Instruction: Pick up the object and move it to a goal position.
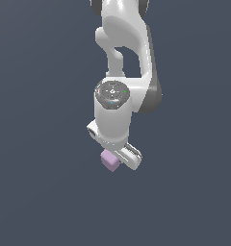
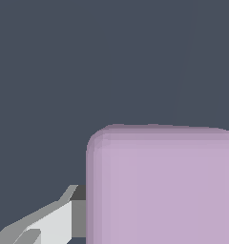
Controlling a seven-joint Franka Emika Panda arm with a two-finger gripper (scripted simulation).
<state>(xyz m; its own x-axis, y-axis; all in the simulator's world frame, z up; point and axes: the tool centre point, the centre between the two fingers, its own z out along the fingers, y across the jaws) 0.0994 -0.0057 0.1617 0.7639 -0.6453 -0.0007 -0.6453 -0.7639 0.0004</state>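
Looking at the exterior view, the cube (image 1: 109, 160) sits just below the middle of the frame, at the tip of the white end effector (image 1: 118, 160). It looks small, hard and light, with flat dull sides, so it should not slip much. The best hold is on two flat sides that face away from each other. In the wrist view one finger (image 2: 54, 221) touches the cube's side at the lower left. I cannot tell if the end effector is squeezing it. Nothing else shows around it, only plain dark grey.
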